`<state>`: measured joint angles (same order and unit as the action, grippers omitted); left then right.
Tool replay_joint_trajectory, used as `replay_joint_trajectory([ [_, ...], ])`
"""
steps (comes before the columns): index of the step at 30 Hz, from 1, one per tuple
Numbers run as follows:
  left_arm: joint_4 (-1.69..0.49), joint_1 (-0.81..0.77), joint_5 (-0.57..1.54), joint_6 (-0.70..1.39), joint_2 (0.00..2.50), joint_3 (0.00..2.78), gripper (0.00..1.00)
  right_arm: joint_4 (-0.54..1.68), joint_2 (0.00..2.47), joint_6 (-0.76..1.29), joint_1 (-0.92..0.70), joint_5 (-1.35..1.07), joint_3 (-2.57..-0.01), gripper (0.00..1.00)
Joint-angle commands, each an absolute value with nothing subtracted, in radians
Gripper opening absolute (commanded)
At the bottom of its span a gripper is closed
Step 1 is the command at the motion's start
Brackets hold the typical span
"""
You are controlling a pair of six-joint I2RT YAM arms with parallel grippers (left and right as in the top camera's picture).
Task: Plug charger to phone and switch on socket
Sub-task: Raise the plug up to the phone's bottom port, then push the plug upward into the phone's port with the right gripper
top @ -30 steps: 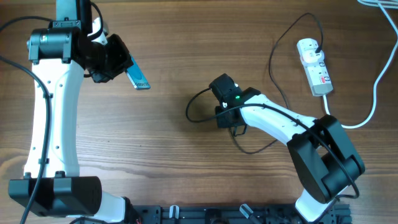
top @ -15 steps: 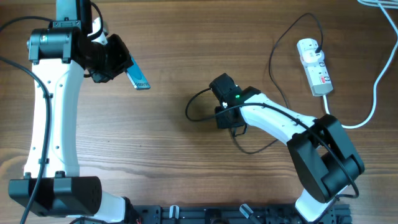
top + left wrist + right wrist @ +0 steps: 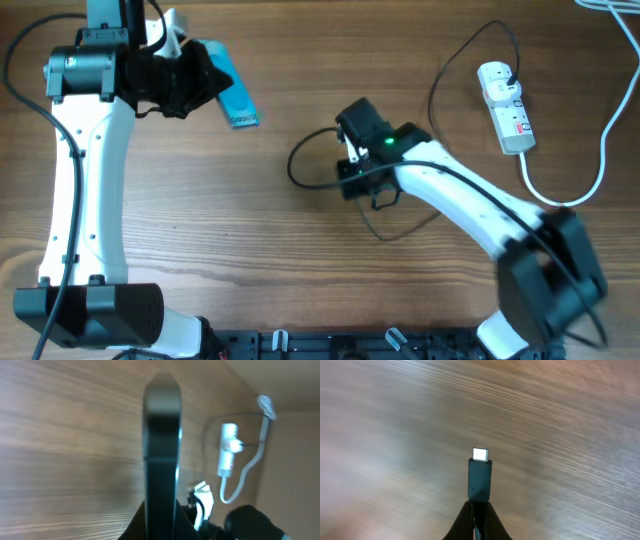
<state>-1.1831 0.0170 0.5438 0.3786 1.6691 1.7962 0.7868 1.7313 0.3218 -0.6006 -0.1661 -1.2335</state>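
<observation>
with the phone (image 3: 235,100) clamped edge-on in the left gripper (image 3: 205,82) at the far left and the charger (image 3: 480,480) tip pinched in the right gripper (image 3: 476,519) near the centre, well apart, the port could be missed or the plug twisted if misaligned on approach.

phone (image 3: 238,100) cyan; charger (image 3: 480,480) black, silver tip; socket (image 3: 507,107) white, red marks; table (image 3: 250,250) brown woodgrain

The wooden table (image 3: 250,240) carries the socket (image 3: 505,107) and the looped charger (image 3: 289,168).
</observation>
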Motion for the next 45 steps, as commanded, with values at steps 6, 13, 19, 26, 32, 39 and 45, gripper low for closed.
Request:
replay_joint_trajectory([
  [6,-1.053,-0.063,0.822,0.344,1.67,1.8,0.04,0.774,1.322,0.344,-0.603,-0.459,-1.275,0.04],
  [13,-0.963,-0.186,0.822,0.352,1.67,1.8,0.04,0.688,1.311,0.434,-0.603,-0.577,-1.276,0.04],
  [19,-0.964,-0.197,0.823,0.382,1.67,1.8,0.04,0.625,1.311,0.476,-0.603,-0.548,-1.276,0.04],
  [26,-0.964,-0.196,0.852,0.381,1.67,1.8,0.04,0.588,1.311,0.498,-0.603,-0.45,-1.276,0.04],
  [32,-0.969,-0.196,0.852,0.374,1.67,1.8,0.04,0.583,1.311,0.498,-0.603,-0.4,-1.276,0.04],
  [39,-0.961,-0.197,0.837,0.37,1.67,1.8,0.04,0.575,1.311,0.501,-0.603,-0.449,-1.275,0.04],
  [45,-0.95,-0.197,0.838,0.372,1.67,1.8,0.04,0.576,1.311,0.5,-0.603,-0.465,-1.275,0.04],
])
